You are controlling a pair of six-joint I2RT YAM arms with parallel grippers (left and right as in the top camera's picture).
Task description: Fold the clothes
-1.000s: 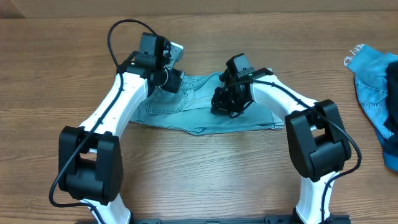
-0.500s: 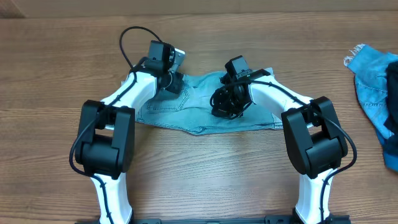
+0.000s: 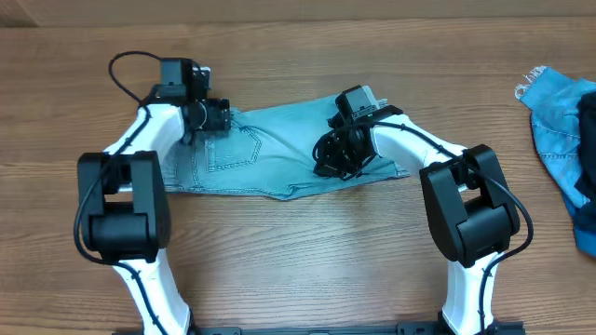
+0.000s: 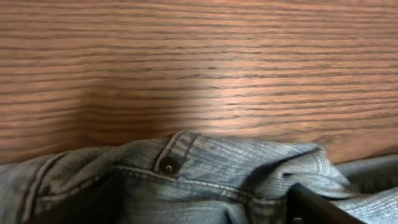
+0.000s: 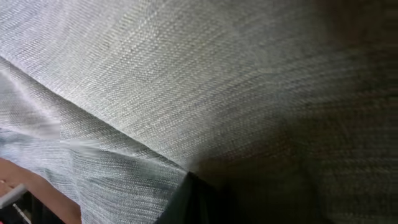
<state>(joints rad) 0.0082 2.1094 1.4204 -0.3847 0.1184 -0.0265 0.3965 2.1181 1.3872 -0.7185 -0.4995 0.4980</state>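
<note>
Robot lab test-bench setup: plain wood-grain desk (image 3: pixel 298 265), left arm (image 3: pixel 140 140) and right arm (image 3: pixel 424 144) mounted at its near edge, pale jeans (image 3: pixel 270 158) spread out.

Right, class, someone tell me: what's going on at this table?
Two robot arms are working on a pale blue pair of jeans spread across the wooden table. The left gripper is at the waistband end, its jaws apart with cloth between them. The right gripper is shut and down on the jeans' other half; whether it pinches cloth cannot be told. More blue denim lies at the table's right edge.
</note>
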